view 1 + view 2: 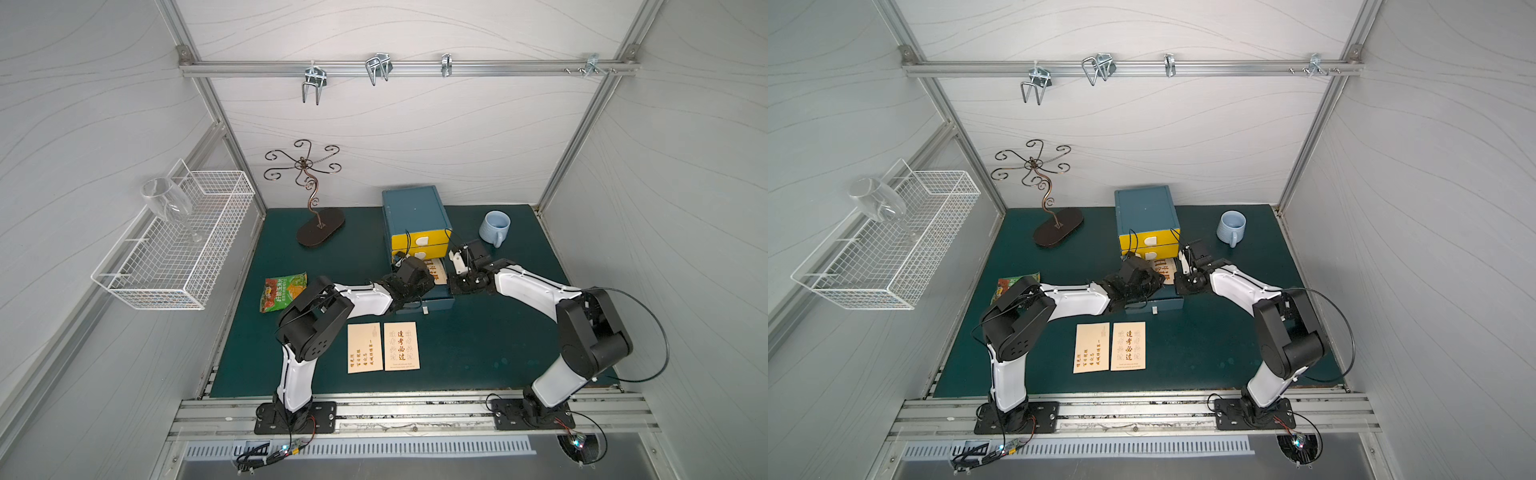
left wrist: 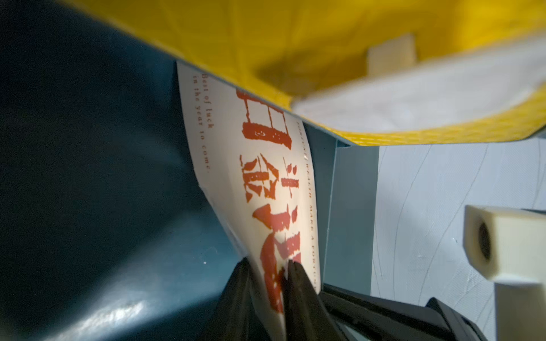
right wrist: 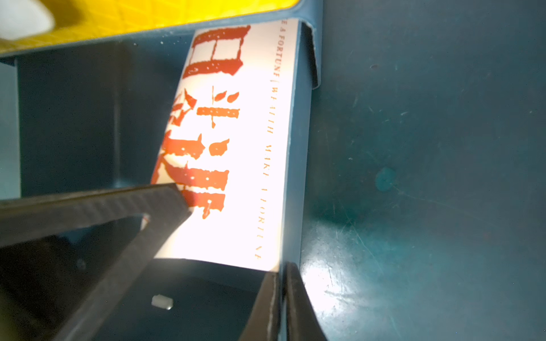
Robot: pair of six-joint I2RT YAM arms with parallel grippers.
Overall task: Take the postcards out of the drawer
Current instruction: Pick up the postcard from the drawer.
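"So where were the postcards [image 1: 365, 347]?" asked Mia.

"Two lay flat on the green mat [image 1: 498, 332], side by side, in front of the drawer [image 3: 300, 147]," said Ben. "The last postcard [image 2: 266, 177] was inside the open drawer. It was curled and leaning on the side wall."

"Who held what?"

"The right gripper [image 3: 282, 283] was clamped on the drawer's side wall. The left gripper [image 2: 267, 274] had one finger on each side of the card, close in. I could not tell if it had really pinched it."

"What could have gone wrong?"

"I think the card could have slipped out if the pinch was weak, because it was thin and smooth. It was bent too, so a hard pull might have creased it. Its far end reached under the yellow drawer [image 1: 417, 241] above and could have caught there. And if the right gripper let go, the drawer might have slid."

"And the room?"

"The mat looked flat and a bit scratched. A snack packet [image 1: 283, 291] lay near the left arm. A blue mug [image 1: 494, 227] stood near the box [image 1: 413, 205]. A wire basket [image 1: 174, 266] with a glass [image 1: 166, 201] in it hung on the side wall."
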